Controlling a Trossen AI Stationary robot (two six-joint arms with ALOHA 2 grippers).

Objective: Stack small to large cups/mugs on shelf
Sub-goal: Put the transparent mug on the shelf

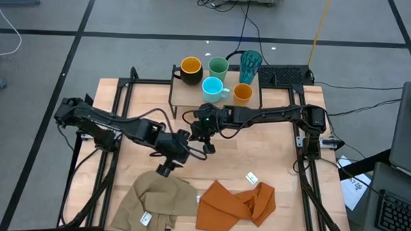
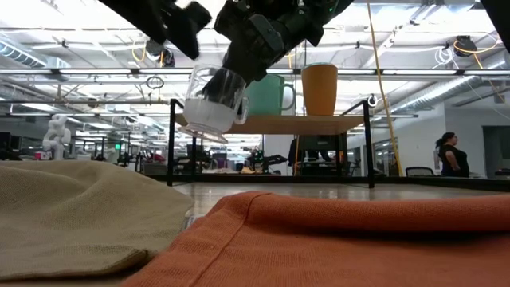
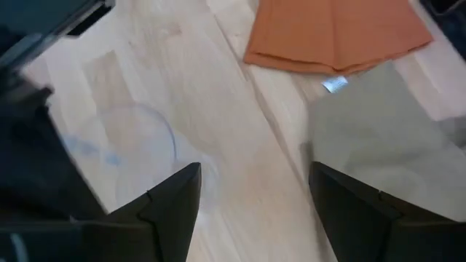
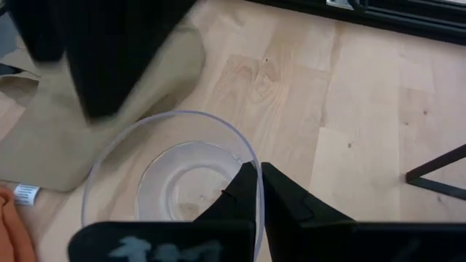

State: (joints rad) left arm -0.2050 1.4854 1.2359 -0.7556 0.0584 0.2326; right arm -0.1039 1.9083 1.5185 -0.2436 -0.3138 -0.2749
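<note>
Small clear cup point(image 4: 171, 185) — thin-walled, light, smooth and likely slippery, and probably brittle if dropped; best taken by the rim, one finger inside and one outside, which is how it appears to be held. Pinched at the rim by the right gripper point(image 1: 204, 124), jaws drawn tight on the wall, and lifted clear of the tabletop point(image 1: 272, 155), hanging tilted in front of the shelf point(image 1: 186, 94) near its front edge, its base about level with the board in the low view. Right arm stretched across from the right edge of the table toward the middle, wrist pitched downward over the cup. Left gripper point(image 1: 168, 168) spread wide and holding nothing, close beside the cup toward the table's front, well above the bare wood just behind the tan cloth point(image 1: 158, 199), its arm reaching in from the left edge. On the shelf: black mug point(image 1: 190, 70), green cup point(image 1: 218, 66) and teal tumbler point(image 1: 250, 63) along the back edge, light blue mug point(image 1: 213, 88) and orange cup point(image 1: 242, 93) along the front. Orange cloth point(image 1: 235, 202) near the table's front edge.
</note>
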